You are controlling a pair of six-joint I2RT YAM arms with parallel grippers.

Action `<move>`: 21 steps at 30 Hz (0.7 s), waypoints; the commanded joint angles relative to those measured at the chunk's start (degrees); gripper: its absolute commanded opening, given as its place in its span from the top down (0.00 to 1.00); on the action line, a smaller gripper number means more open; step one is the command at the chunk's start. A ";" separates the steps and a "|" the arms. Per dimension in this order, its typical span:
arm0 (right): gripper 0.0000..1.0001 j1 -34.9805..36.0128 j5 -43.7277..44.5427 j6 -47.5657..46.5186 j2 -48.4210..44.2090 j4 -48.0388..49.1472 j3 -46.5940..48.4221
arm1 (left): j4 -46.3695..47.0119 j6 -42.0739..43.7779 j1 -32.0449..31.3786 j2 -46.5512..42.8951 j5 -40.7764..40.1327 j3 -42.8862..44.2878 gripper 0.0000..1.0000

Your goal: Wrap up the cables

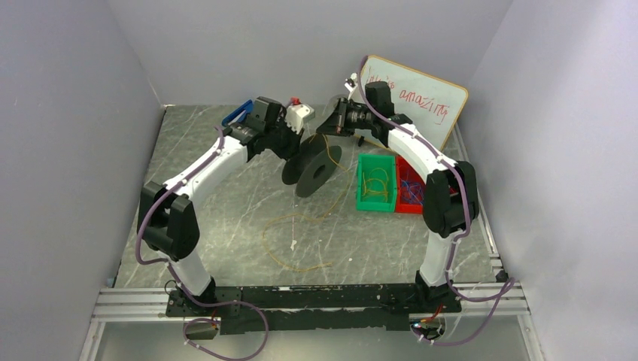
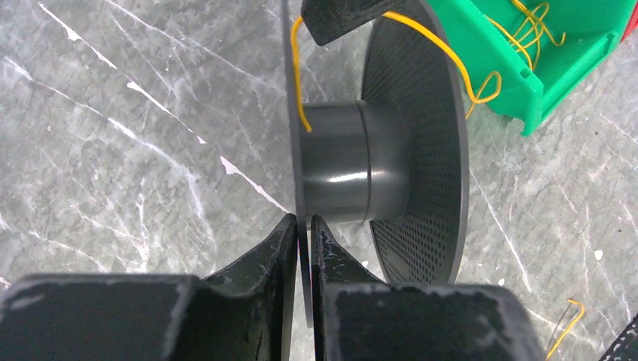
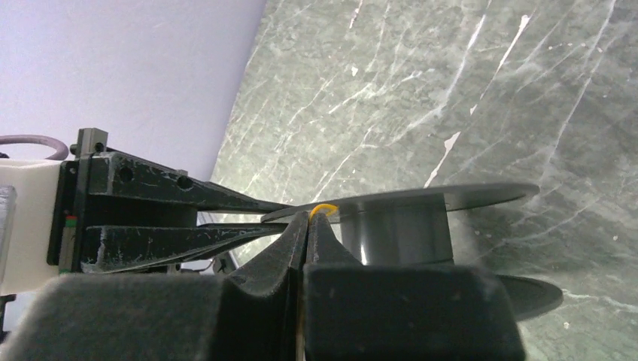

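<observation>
The black spool (image 1: 312, 167) stands on edge mid-table. My left gripper (image 1: 299, 143) has one thin flange between its jaws; in the left wrist view the fingertips (image 2: 303, 222) sit tight on either side of that flange, just below the hub (image 2: 346, 162). The yellow cable (image 2: 298, 75) runs from the hub up to my right gripper (image 1: 331, 120), which is shut on it. In the right wrist view a short yellow loop (image 3: 323, 207) pokes out past the closed tips (image 3: 308, 218) beside the spool (image 3: 406, 226). The rest of the cable lies in loose loops (image 1: 290, 241) on the table.
A green bin (image 1: 376, 204) holding yellow wires and a red bin (image 1: 410, 207) holding blue wires stand right of the spool. A whiteboard (image 1: 417, 98) leans on the back wall. A blue handle (image 1: 237, 113) lies at the back left. Grey walls enclose the table.
</observation>
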 commanded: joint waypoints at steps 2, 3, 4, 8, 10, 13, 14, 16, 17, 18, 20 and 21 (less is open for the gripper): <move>1.00 0.23 0.67 -2.75 -2.15 -0.50 3.55 | 0.02 -1.50 -0.26 -1.42 2.30 -0.41 0.80; 1.00 0.29 0.61 -2.90 -2.40 -0.44 3.35 | -0.01 -1.58 -0.30 -1.44 2.14 -0.29 0.79; 1.00 0.39 0.65 -3.21 -2.67 -0.69 3.14 | -0.12 -1.58 -0.29 -1.45 1.87 -0.12 0.77; 1.00 0.89 1.01 -4.81 -3.50 -1.66 2.63 | -0.64 -1.76 -0.26 -1.30 1.33 0.93 0.68; 1.00 0.95 1.04 -5.07 -3.68 -1.71 2.28 | -0.79 -1.90 -0.22 -1.36 1.27 1.43 0.61; 1.00 1.00 -0.09 -4.90 -3.59 -2.08 2.23 | -1.14 -1.87 -0.21 -1.49 1.17 2.14 0.52; 1.00 1.01 -0.63 -4.72 -3.63 -1.99 2.12 | -1.25 -1.64 -0.22 -1.53 1.28 2.44 0.48; 1.00 1.01 -1.32 -4.25 -3.80 -1.94 2.01 | -1.73 -1.14 -0.22 -1.70 1.48 3.32 0.47; 1.00 1.01 -1.81 -3.90 -3.85 -1.87 2.08 | -1.92 -0.54 -0.15 -1.75 1.51 3.70 0.47; 1.00 0.97 -2.23 -3.45 -3.93 -1.80 2.13 | -2.16 -0.06 -0.21 -1.75 1.83 4.12 0.47; 1.00 0.94 -3.46 -2.55 -4.01 -1.72 2.39 | -2.57 0.85 -0.18 -1.79 2.62 4.73 0.47; 1.00 1.00 -4.03 -1.86 -4.03 -1.55 2.48 | -2.71 1.22 -0.22 -1.80 2.97 4.95 0.46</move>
